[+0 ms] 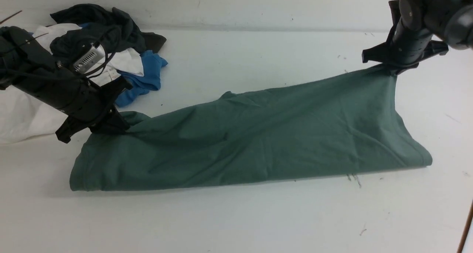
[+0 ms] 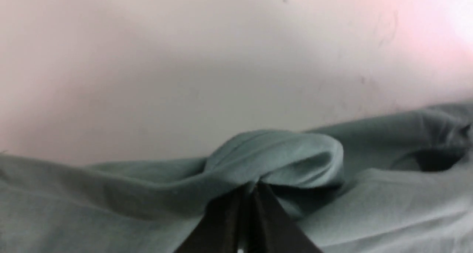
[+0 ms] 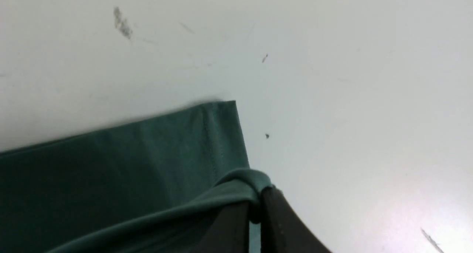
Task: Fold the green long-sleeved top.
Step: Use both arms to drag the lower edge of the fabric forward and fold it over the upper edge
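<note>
- One green long-sleeved top [image 1: 258, 142] lay across the middle of the front view on the white table [image 1: 236, 223], folded over into a long band.
- Its bottom edge rested flat on the table, from the lower left to the right side of the frame.
- Its far right corner was lifted off the table, toward the upper right of the frame.
- The right gripper [image 1: 393, 69] was closed tight on that corner. In the right wrist view its fingers [image 3: 284, 223] pinched a bunched bit of green cloth.
- The left gripper [image 1: 111, 125] was at the left of the frame, low by the table, closed on the top's other end.
- In the left wrist view its fingers [image 2: 221, 227] were pressed together, with a green fold puffed up at their tips.
- A heap of other clothes sat in the upper left of the frame, behind the left arm: a dark grey one [image 1: 107, 24], a white one [image 1: 22, 112] and a blue one [image 1: 144, 79].
- The blue one was close to the top's left end. I could not tell if they touched.
</note>
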`<state>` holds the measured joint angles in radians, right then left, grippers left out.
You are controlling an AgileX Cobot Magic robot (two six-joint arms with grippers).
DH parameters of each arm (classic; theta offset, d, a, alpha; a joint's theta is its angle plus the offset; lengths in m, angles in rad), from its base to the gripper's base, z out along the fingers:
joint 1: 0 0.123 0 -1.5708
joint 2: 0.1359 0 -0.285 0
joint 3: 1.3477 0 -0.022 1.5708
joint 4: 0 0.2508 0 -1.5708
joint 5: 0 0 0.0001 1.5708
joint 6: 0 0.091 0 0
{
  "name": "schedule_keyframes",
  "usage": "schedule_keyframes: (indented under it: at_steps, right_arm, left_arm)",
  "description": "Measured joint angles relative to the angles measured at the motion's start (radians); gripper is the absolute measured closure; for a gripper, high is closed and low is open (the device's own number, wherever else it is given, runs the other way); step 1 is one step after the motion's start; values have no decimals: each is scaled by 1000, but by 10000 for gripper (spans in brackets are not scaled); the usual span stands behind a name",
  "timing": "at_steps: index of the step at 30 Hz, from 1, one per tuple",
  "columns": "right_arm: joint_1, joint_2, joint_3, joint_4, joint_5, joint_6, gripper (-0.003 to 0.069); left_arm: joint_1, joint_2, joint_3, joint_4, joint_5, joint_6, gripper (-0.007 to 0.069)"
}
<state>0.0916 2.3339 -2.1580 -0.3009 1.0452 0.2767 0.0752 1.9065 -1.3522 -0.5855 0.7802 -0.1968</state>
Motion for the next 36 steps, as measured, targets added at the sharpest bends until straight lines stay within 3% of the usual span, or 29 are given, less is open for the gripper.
schedule_keyframes:
  at_steps: [7, 9, 15, 20, 23, 28, 32, 36]
  right_arm:
    - [-3, 45, -1, -4, -123, 17, 624]
    - [-3, 55, -1, -9, -161, 32, 587]
    - [-4, 58, -20, -47, -158, 38, 392]
    - [-6, 58, -133, -55, 44, -56, 230]
    - [-14, 58, -211, 3, 152, -143, 207]
    - [-67, 51, -243, 234, 193, -250, 200]
    - [-122, 44, -146, 354, 193, -277, 200]
    - [-160, 41, 4, 378, 195, -296, 196]
  left_arm:
    - [-9, 0, -1, -4, -65, 0, 597]
    - [-13, 0, -1, 0, -85, 5, 561]
    - [-16, 0, -1, 4, -96, 18, 403]
    - [13, 0, -1, 2, -52, 63, 321]
    - [26, 0, -2, -9, -11, 101, 313]
    - [32, 0, -4, -35, 71, 197, 313]
    - [32, 0, -5, -40, 126, 257, 311]
    - [32, 0, -5, -41, 141, 271, 311]
